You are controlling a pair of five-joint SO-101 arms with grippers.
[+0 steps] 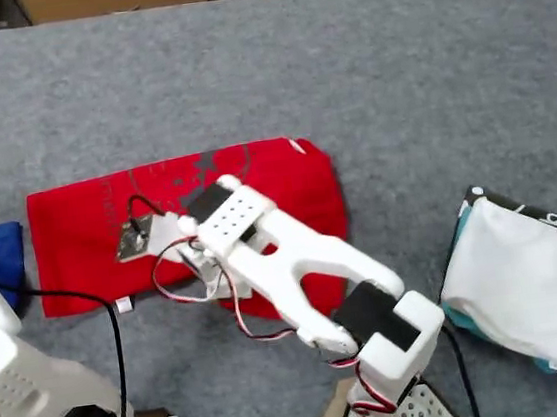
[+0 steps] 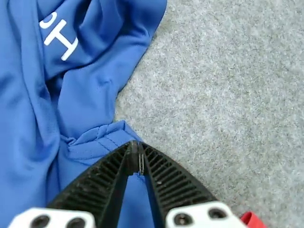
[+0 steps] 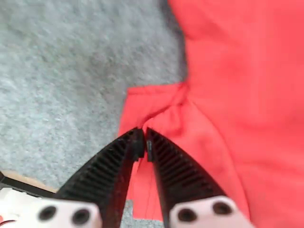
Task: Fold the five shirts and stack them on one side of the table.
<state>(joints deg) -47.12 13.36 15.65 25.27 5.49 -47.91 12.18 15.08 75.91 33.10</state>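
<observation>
Red shirt (image 1: 81, 241) beneath right arm (image 1: 294, 257)

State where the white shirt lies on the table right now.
In the high view, the white shirt lies folded at the right edge of the table, on top of a teal garment and apart from the red shirt.

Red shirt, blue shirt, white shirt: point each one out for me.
red shirt (image 1: 81, 241): high view, flat left part.
blue shirt (image 2: 71, 90): left wrist view, creased body cloth.
white shirt (image 1: 527, 271): high view, top of folded bundle.
</observation>
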